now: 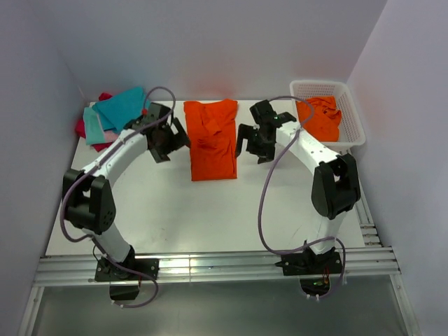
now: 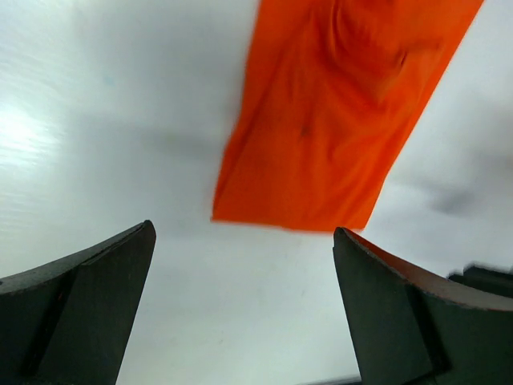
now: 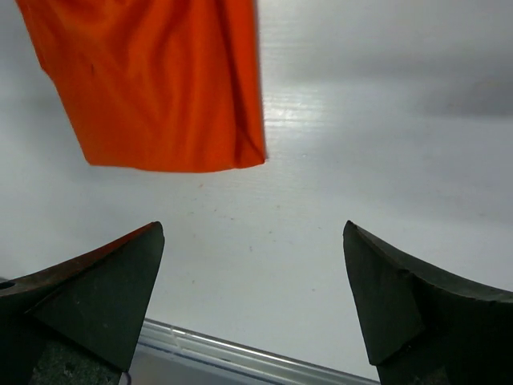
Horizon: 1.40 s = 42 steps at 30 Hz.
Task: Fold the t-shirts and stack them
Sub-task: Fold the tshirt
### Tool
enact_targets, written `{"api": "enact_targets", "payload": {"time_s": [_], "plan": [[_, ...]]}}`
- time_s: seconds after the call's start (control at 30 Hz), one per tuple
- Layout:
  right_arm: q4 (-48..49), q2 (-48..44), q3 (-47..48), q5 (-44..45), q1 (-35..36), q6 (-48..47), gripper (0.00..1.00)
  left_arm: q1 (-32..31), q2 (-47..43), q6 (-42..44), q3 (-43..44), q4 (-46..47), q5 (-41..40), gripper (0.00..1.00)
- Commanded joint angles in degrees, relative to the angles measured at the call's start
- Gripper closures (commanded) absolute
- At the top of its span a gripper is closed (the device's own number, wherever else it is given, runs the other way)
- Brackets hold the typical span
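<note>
A long, folded orange t-shirt (image 1: 213,140) lies flat in the middle of the white bench (image 1: 210,217), its narrow end toward the arms. The left jaws stand wide open just beside its left edge and hold nothing. The right jaws, equally spread and empty, hang just beside its right edge. The wrist views are blurred, so the jaws seem to be well above the bench rather than touching it. In the far left corner a teal t-shirt (image 1: 120,106) lies on crimson fabric (image 1: 82,129). Another orange tee (image 1: 320,117) lies crumpled in the white basket (image 1: 353,119) at the far right.
</note>
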Motion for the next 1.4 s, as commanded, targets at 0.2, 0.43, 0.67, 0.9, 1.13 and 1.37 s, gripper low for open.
{"api": "enact_targets", "payload": {"time_s": [0.2, 0.43, 0.67, 0.9, 1.13, 1.37], "plan": [[13.3, 1.6, -10.0, -5.9, 3.4, 4.3, 0.06, -7.0, 2.0, -4.3, -14.5, 14.0, 8.0, 0.02], [14.6, 5.6, -9.5, -5.6, 3.8, 4.6, 0.10, -8.9, 4.3, -5.5, -14.1, 15.2, 7.7, 0.02], [16.3, 8.4, -10.9, -5.2, 4.5, 5.1, 0.22, -9.0, 5.5, -5.2, -13.7, 14.1, 6.9, 0.03], [17.2, 9.7, -11.8, -4.7, 5.0, 5.1, 0.33, -9.0, 5.8, -5.5, -15.9, 14.9, 6.5, 0.07], [18.4, 9.9, -12.6, -5.2, 5.2, 5.8, 0.63, -9.1, 6.9, -6.6, -16.9, 16.2, 6.8, 0.33], [17.8, 9.6, -13.1, -4.6, 6.1, 5.5, 1.00, -9.0, 8.5, -6.6, -16.4, 16.0, 7.0, 0.97]]}}
